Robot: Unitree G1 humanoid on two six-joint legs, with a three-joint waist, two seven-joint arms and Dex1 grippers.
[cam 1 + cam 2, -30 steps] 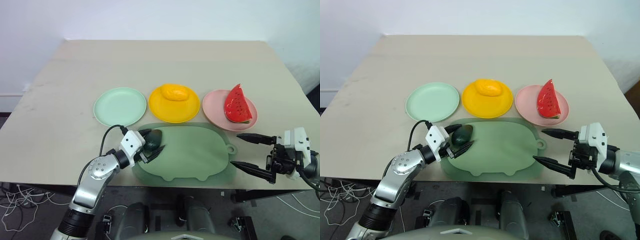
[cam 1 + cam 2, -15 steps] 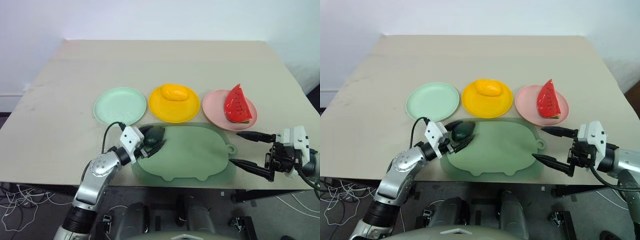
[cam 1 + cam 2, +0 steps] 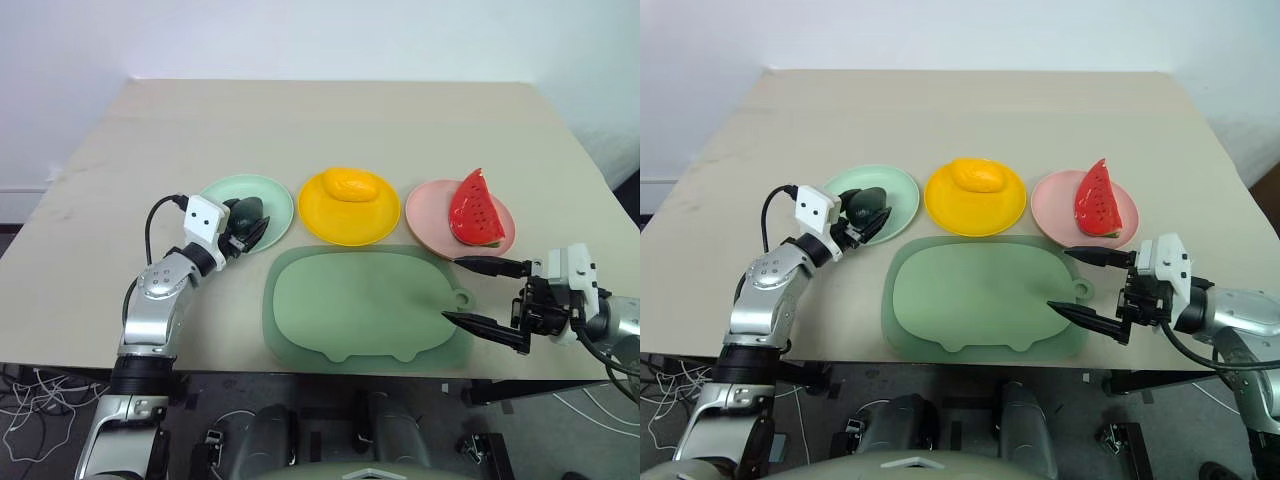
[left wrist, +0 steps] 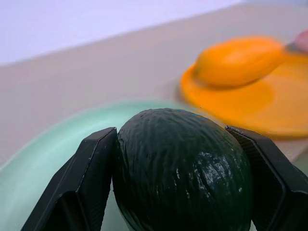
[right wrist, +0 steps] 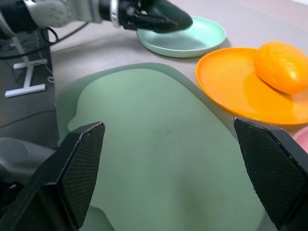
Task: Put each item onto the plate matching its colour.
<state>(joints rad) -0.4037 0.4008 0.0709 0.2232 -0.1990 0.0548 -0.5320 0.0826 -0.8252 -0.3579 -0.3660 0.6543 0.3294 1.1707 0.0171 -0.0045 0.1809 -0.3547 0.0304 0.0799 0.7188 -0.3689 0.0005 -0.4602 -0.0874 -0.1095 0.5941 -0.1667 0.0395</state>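
Holding the avocado (image 3: 244,212) tight, my left gripper (image 3: 250,226) has carried it from the board (image 3: 360,310) over the green plate (image 3: 275,200); only release remains, right gripper (image 3: 478,294) wide.

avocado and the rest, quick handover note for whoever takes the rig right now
Left gripper: shut on the avocado, held over the mint green plate, not yet released.
Right gripper: open, empty, at the right end of the pig-shaped board.
Done: mango on the yellow plate, watermelon wedge on the pink plate.
Left: set the avocado down on the mint plate and let go.
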